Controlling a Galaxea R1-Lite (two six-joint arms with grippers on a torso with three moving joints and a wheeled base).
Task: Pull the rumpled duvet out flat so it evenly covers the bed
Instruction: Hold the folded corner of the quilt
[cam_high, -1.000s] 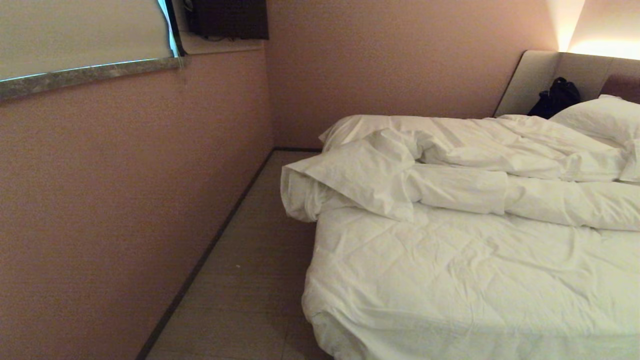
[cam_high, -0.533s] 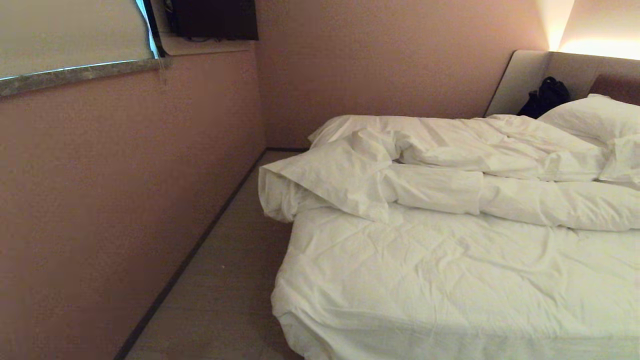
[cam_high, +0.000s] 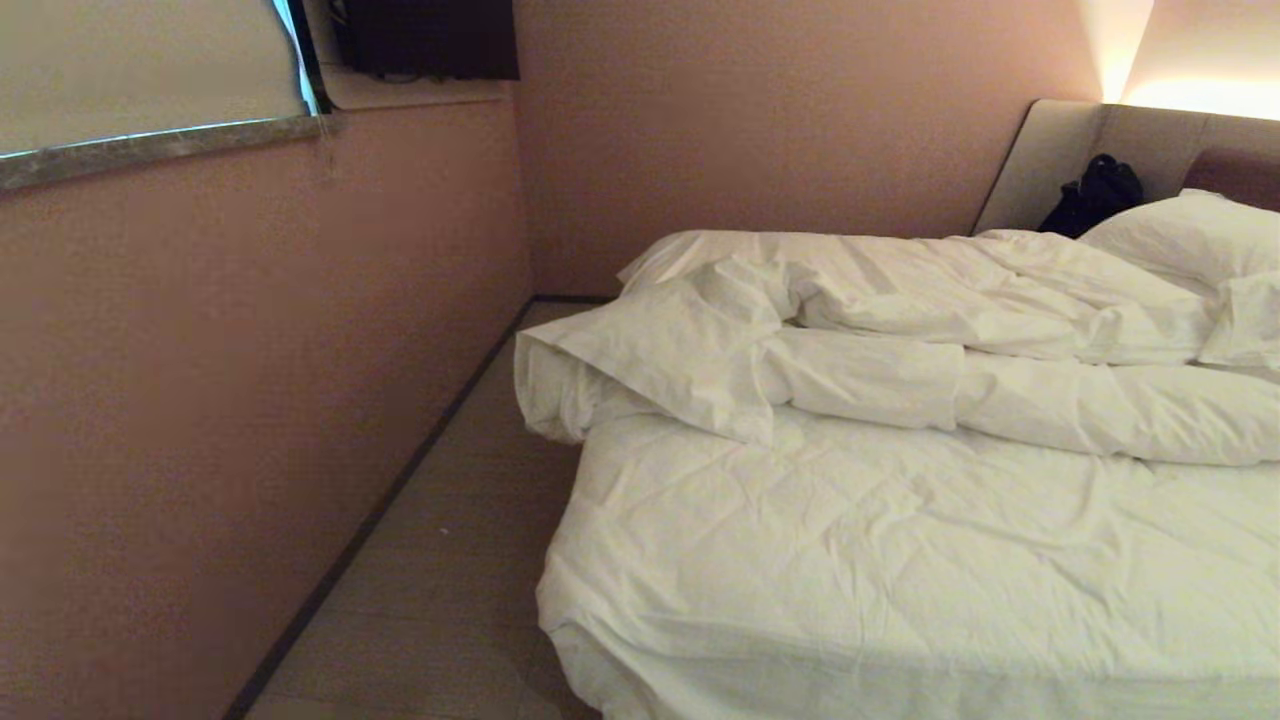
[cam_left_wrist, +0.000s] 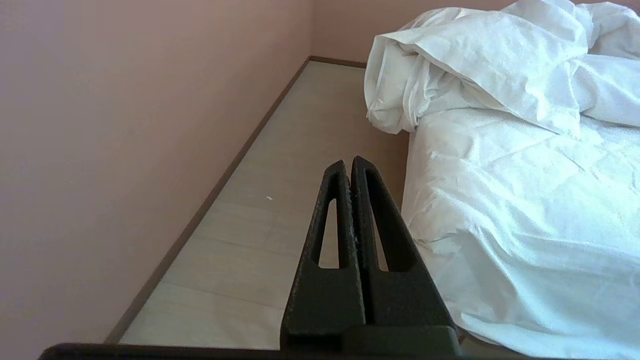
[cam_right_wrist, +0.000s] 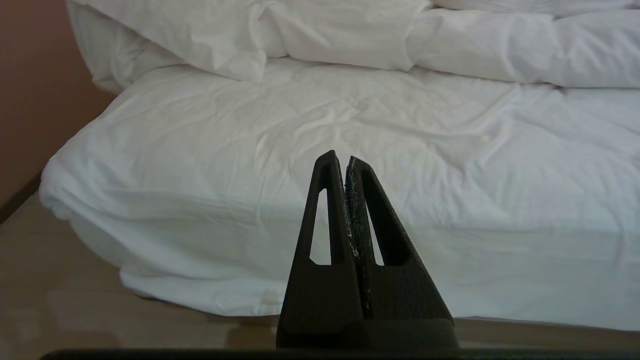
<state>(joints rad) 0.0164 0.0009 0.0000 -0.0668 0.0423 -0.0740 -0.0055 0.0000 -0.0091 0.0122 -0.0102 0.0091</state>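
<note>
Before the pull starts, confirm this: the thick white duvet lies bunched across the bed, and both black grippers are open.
Wrong about the grippers: the left gripper and right gripper are shut, per both wrist views. The thick white duvet does lie bunched across the bed.

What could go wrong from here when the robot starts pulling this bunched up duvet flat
1. The duvet is folded over itself in a thick roll; a pinch could catch only one layer, leaving the fold in place.
2. Its corner overhangs the bed on the wall side, so an uneven pull might slide it onto the floor.
3. Both the left gripper and right gripper are shut and clear of the bedding; they must open first.
</note>
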